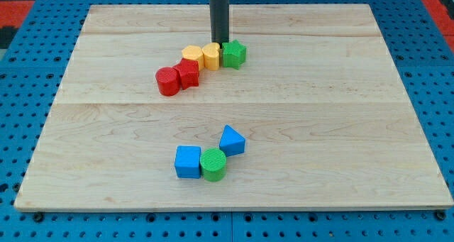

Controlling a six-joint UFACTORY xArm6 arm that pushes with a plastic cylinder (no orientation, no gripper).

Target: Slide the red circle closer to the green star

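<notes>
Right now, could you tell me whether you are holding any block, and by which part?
Nothing is held. My tip only rests on the board just behind the gap between a yellow block and the green star.

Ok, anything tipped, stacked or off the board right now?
Nothing stands out. All blocks sit flat on the wooden board; my tip rests just behind the green star, with the red circle further left.

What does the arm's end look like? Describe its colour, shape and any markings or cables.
Only a straight rod shows, dark grey to black, round in section, plain and smooth, entering from the view's top. No cables, markings or jaws are visible. My tip is its blunt lower end, just above the gap between a yellow block and the green star.
</notes>
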